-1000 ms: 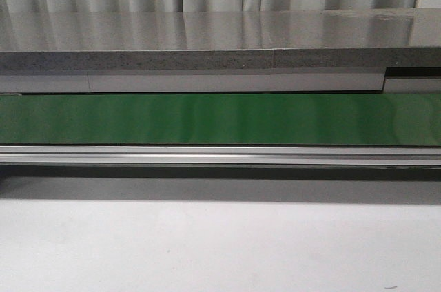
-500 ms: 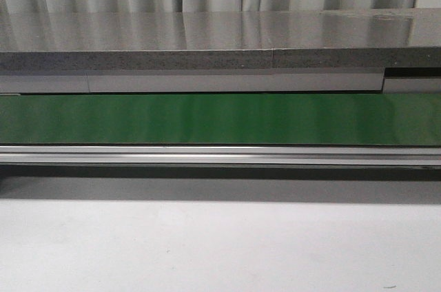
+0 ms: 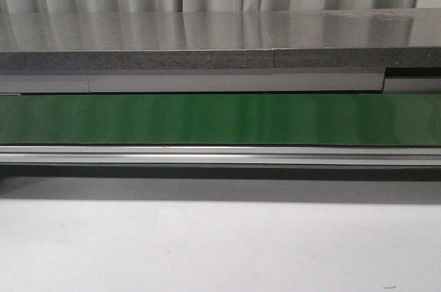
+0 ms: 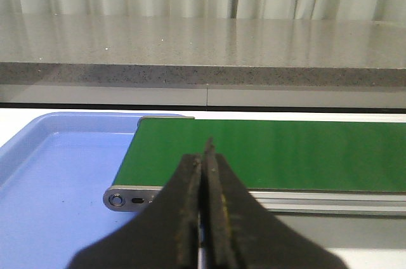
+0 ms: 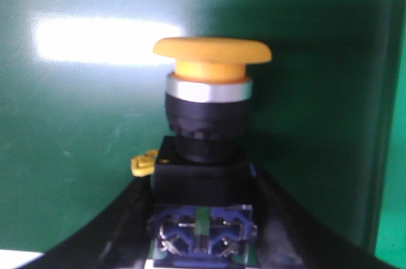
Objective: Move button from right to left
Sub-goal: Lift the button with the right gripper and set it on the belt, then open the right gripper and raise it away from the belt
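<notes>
The button (image 5: 209, 123) shows only in the right wrist view: an orange-yellow mushroom cap, a silver ring and a black body with a blue and green base. My right gripper (image 5: 203, 218) is shut on its body, one dark finger on each side, over the green conveyor belt (image 5: 76, 123). My left gripper (image 4: 206, 155) is shut and empty, its tips pressed together, near the left end of the belt (image 4: 304, 155). Neither gripper nor the button shows in the front view.
A blue tray (image 4: 57, 174) lies beside the belt's left end roller (image 4: 127, 199). The belt (image 3: 220, 118) runs across the front view with an aluminium rail (image 3: 220, 155) before it and a grey stone counter (image 3: 207, 37) behind.
</notes>
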Tool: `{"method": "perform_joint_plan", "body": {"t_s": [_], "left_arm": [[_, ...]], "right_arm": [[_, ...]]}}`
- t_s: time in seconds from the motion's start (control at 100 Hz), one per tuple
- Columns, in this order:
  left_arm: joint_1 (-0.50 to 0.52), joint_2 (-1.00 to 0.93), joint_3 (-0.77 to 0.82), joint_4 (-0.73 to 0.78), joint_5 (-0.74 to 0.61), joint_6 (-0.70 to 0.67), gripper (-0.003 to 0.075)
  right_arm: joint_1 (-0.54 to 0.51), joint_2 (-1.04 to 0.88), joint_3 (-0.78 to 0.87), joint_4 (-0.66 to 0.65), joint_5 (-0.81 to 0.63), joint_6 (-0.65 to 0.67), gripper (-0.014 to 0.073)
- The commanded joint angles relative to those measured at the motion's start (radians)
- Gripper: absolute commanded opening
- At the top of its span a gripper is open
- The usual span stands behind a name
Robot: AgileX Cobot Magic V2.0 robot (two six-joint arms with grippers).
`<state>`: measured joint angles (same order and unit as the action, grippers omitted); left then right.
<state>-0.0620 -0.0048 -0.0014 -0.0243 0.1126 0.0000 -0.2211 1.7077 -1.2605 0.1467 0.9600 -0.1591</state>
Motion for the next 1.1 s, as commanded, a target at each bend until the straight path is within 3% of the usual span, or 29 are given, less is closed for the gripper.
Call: {"method": "perform_joint_plan", "body": {"t_s": [0.0,0.1,0.16,0.6,0.74,0.98,1.09], "left_arm": [[-0.001,-0.031,0.044,-0.006,-0.076,0.0,-0.002],[-0.001,-0.031,0.044,-0.006,-0.076,0.0,-0.002],[-0.001,-0.031,0.044,-0.006,-0.076,0.0,-0.002],[-0.001,-0.031,0.044,-0.006,-0.076,0.0,-0.002],[-0.001,-0.031,0.044,-0.006,-0.076,0.0,-0.002],[-0.001,-0.031,0.044,-0.006,-0.076,0.0,-0.002],[-0.001,-0.031,0.044,-0.006,-0.076,0.0,-0.002]], "right_arm": [[0.002,-0.056,-0.02,0.011,-0.036,0.007,0.0318],[0.003,-0.056,-0.02,0.01,-0.036,0.007,0.0477],[0.003,-0.056,-0.02,0.01,-0.036,0.007,0.0525],[0.073,-0.261,-0.02,0.034,0.028,-0.007,0.0519],[0.097,-0.354,-0.011,0.028,0.039,-0.008,0.0372],[0.115,-0.526,0.108,-0.005,-0.004,-0.007,-0.0076],[0.115,-0.619,0.193,-0.007,-0.048,-0.007,-0.0068]]}}
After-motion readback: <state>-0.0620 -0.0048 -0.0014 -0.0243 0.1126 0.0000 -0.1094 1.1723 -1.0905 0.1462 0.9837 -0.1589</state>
